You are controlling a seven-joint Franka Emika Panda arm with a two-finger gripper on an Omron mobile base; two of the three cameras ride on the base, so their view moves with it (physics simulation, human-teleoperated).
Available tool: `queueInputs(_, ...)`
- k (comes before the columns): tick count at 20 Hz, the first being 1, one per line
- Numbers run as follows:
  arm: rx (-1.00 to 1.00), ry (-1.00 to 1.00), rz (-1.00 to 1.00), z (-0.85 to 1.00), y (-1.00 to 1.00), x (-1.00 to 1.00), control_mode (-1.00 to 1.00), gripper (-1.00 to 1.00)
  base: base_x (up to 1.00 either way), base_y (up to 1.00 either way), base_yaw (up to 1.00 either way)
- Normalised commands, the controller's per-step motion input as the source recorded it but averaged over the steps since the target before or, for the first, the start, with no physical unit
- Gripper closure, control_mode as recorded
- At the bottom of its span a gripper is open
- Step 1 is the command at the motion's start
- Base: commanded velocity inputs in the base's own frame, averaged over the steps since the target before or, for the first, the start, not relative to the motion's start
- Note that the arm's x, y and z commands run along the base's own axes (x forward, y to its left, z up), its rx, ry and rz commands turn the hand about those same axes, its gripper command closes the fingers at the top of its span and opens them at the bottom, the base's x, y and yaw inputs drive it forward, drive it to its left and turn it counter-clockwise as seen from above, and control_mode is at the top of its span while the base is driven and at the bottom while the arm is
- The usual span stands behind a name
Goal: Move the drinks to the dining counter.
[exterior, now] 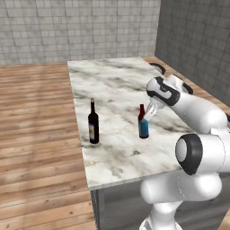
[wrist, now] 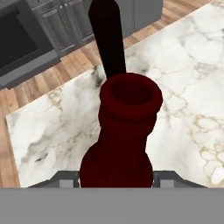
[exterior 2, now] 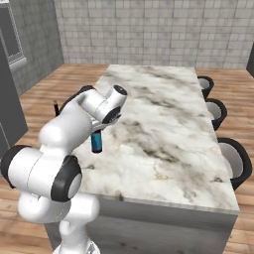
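The small brown-red bottle with a blue label [exterior: 143,126] stands upright on the long white-grey veined marble bench [exterior: 117,85], at centre right of the left base frame. The jaws [exterior: 148,117] are around its neck, one on each side, but I cannot tell if they press it or are already loose. In the hand frame the bottle mouth [wrist: 130,94] sits at centre, its long axis at a slant to the jaws' approach. The tall dark wine bottle with a pale label [exterior: 93,122] stands apart, to the left.
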Motion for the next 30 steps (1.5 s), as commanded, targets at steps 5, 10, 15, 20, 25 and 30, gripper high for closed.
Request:
queueInputs(5,0.1,0.0,0.0,-0.13,0.0,0.01,-1.0,1.0,0.0,0.0,0.0)
queueInputs(10,0.02,-0.03,0.03,-0.19,0.0,0.04,-1.0,1.0,0.0,0.0,0.0)
queueInputs(15,0.0,-0.04,0.01,-0.09,0.0,0.0,-1.0,1.0,0.0,0.0,0.0)
queueInputs(20,0.0,-0.14,0.0,-0.07,0.0,0.0,-1.0,1.0,0.0,0.0,0.0)
queueInputs(25,0.0,-0.15,0.01,-0.1,0.0,0.0,-1.0,1.0,0.0,0.0,0.0)
queueInputs(30,0.0,-0.06,0.01,-0.19,0.0,0.0,-1.0,1.0,0.0,0.0,0.0)
